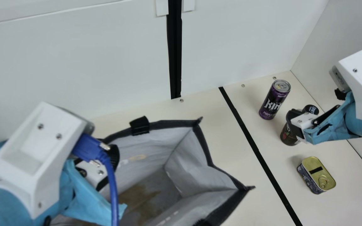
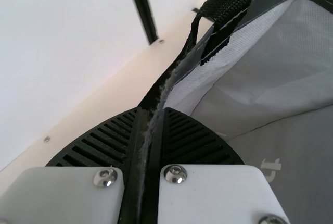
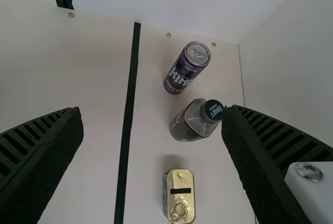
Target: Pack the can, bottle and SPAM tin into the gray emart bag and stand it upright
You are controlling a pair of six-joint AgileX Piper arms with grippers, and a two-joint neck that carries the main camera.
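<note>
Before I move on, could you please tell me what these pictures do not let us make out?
- Main view: the near left part of the gray fabric bag, behind my left arm and cut off by the bottom edge.
- Main view: part of the dark, black-capped bottle, behind the right gripper.
- Left wrist view: the stretch of bag rim pinched inside the left gripper's fingers.

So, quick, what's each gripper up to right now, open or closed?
Left gripper: closed on the rim of the bag.
Right gripper: open, holding nothing, over by the bottle.
</note>
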